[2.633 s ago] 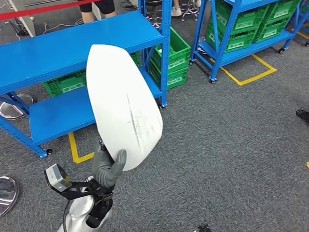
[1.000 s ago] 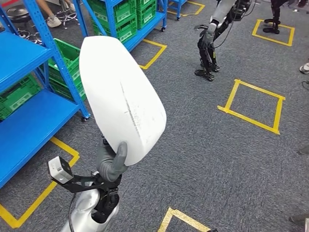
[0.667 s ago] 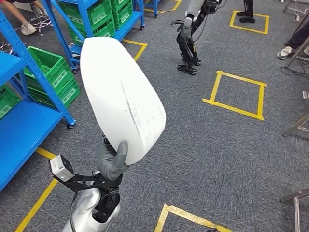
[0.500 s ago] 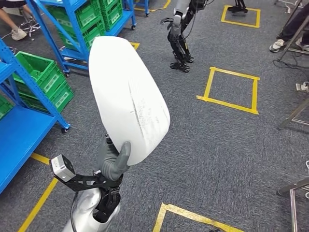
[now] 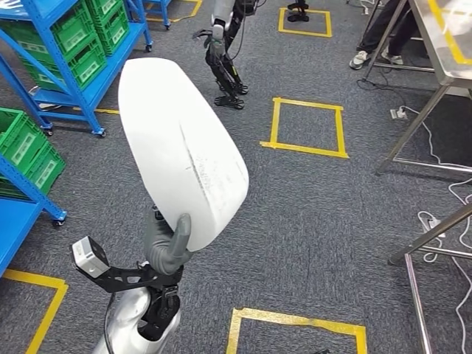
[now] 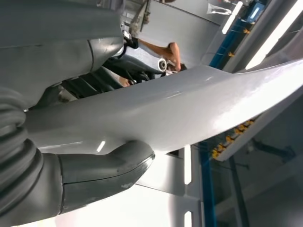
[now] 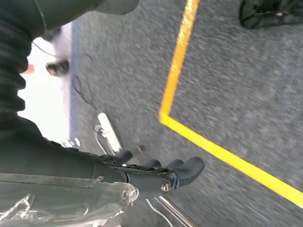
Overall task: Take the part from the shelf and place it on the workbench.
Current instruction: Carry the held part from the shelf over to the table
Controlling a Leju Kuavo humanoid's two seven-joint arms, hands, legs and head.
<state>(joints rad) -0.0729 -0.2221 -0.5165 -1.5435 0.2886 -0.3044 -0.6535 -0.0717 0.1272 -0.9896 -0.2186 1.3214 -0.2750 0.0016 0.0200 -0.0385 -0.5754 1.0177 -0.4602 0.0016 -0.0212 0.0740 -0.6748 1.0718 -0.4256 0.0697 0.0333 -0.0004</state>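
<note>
Left hand grips a smooth white curved part.

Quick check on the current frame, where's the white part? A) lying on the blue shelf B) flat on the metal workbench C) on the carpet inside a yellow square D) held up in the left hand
D: the left hand grips the white part at its lower edge, thumb across its face, holding it up above the grey carpet, clear of the blue shelf and the metal workbench.
</note>
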